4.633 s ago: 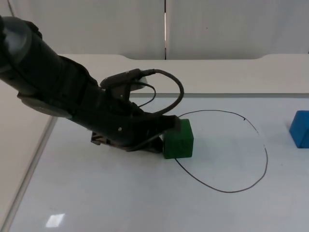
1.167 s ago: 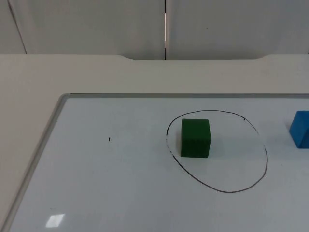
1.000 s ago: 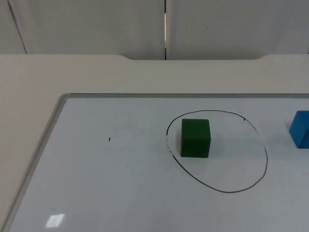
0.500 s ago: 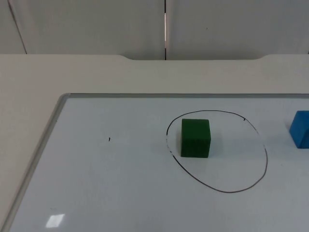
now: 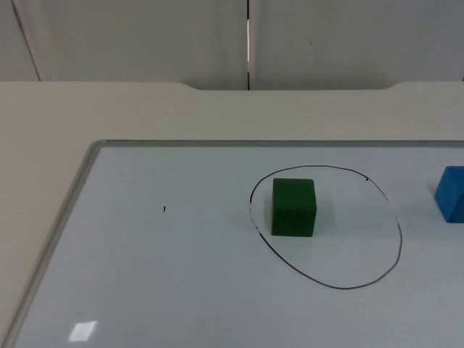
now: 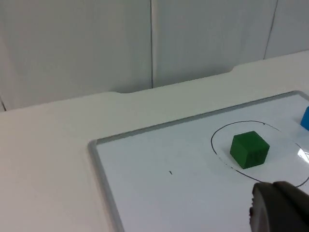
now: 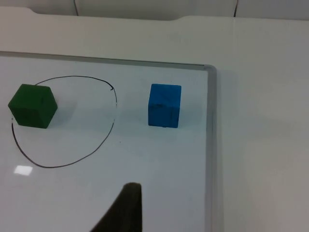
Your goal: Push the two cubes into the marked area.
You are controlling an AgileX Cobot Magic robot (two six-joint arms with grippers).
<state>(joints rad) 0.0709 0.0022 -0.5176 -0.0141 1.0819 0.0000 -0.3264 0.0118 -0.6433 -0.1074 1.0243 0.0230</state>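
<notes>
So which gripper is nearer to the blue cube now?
The right one, as far as I can judge. The right gripper looks onto the blue cube, just outside the drawn circle. The left gripper is off to the left, short of the green cube.

A dark green cube (image 5: 294, 207) sits on a plain white board (image 5: 181, 290) with a pale grey rim — no pattern on either. The marked area (image 5: 326, 228) is a thin black hand-drawn line. A bright blue cube (image 5: 452, 193) shows at the frame's right edge; the table (image 5: 109, 109) around is off-white, the partition wall (image 5: 145, 36) light grey.
</notes>
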